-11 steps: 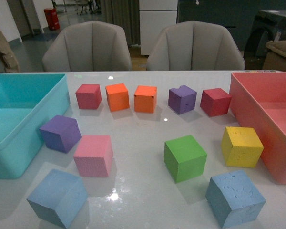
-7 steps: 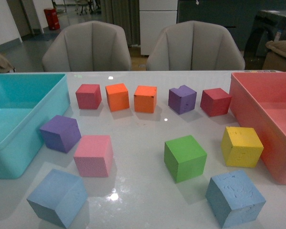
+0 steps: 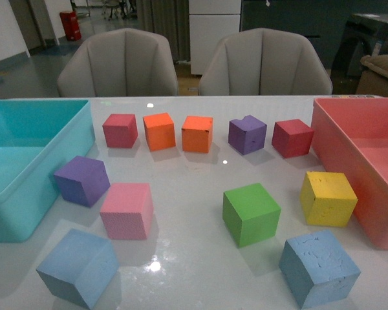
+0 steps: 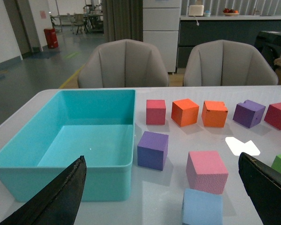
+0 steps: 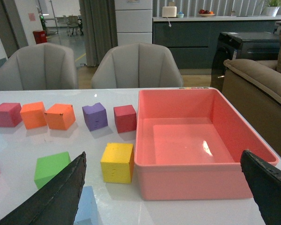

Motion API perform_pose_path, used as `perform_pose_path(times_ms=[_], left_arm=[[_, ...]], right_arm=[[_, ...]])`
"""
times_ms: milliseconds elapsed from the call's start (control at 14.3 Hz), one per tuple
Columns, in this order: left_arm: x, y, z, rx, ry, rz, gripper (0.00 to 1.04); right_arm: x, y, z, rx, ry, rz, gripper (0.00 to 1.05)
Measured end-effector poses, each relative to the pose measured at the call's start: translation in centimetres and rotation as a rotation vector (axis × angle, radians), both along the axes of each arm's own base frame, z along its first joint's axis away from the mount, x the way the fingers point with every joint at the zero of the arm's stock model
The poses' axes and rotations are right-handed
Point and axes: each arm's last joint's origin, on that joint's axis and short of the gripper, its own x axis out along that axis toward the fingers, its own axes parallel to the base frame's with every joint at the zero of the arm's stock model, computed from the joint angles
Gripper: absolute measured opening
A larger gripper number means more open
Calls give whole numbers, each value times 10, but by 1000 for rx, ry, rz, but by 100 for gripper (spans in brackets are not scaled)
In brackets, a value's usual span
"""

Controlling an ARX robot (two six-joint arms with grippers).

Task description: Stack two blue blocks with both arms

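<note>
The only change we see is that the person at the far-left edge behind the table is gone from the front view; no block has shifted. We note the left gripper (image 4: 160, 159) has its fingers (image 4: 61, 197) spread wide, empty and touching nothing. The right gripper (image 5: 162, 157) is the same, with fingers (image 5: 267, 187) far apart and holding nothing. Both blues sit at the near edge of the white table (image 3: 187, 187). The left blue block (image 3: 77, 266) is just in front of the pink cube (image 3: 127, 210). The right blue block (image 3: 319, 267) is in front of the yellow cube (image 3: 328, 197), near the green cube (image 3: 250, 213). They are well apart and unstacked.
</note>
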Motion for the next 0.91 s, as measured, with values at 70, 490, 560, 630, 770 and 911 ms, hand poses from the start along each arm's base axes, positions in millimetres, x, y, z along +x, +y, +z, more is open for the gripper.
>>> perform_pose_path(times_ms=[70, 490, 560, 630, 770, 911], left_arm=[[0, 0, 0, 0, 0, 0, 98], [0, 0, 0, 0, 0, 0, 98], [0, 0, 0, 0, 0, 0, 98], [0, 0, 0, 0, 0, 0, 98], [0, 0, 0, 0, 0, 0, 98], [0, 0, 0, 0, 0, 0, 98]], right_arm=[[0, 0, 0, 0, 0, 0, 98], [0, 0, 0, 0, 0, 0, 98], [2, 1, -1, 25, 56, -58, 98], [15, 2, 13, 65, 78, -186, 98], [48, 12, 60, 93, -7, -154, 98], [94, 36, 75, 66, 112, -16, 98]])
